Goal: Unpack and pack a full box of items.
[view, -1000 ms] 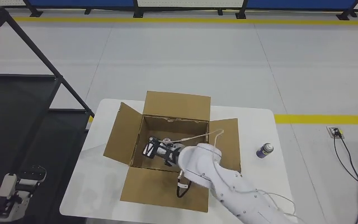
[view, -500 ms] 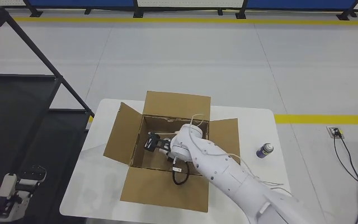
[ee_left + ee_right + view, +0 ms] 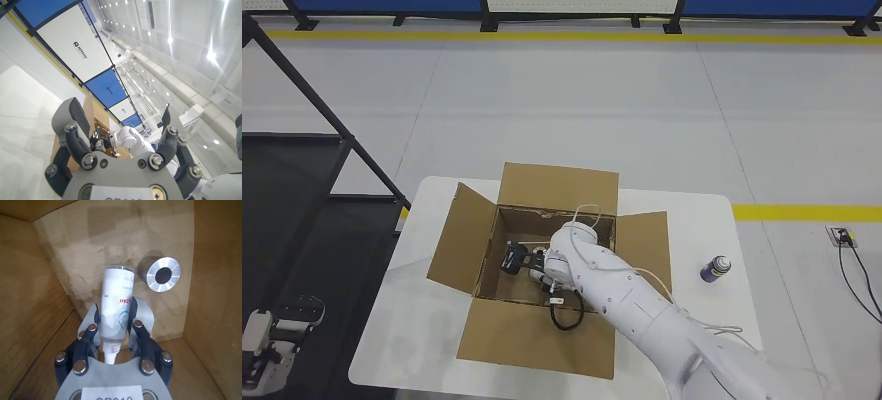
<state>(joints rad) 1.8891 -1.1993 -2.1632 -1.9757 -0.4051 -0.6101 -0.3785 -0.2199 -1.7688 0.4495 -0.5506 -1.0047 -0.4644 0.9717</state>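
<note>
An open cardboard box [image 3: 542,190] stands on the white table [image 3: 692,215]. My right gripper [image 3: 514,258] is down inside the box near its left wall. In the right wrist view my right gripper [image 3: 115,311] is opening around a white labelled bottle [image 3: 116,298], whose nozzle points back at the wrist. A short metal cylinder [image 3: 160,273] with a dark centre lies on the box floor beside the bottle, apart from it. My left gripper [image 3: 121,109] stands open and holds nothing, low beside the table, facing the box [image 3: 90,113].
A small purple-topped can [image 3: 715,268] stands on the table to the right of the box. All box flaps [image 3: 454,245] are folded outward. A black metal frame [image 3: 332,130] rises to the left of the table.
The right arm has swung further over the box toward its back wall, while its gripper stayed inside near the left side. The can and the box have not moved.
</note>
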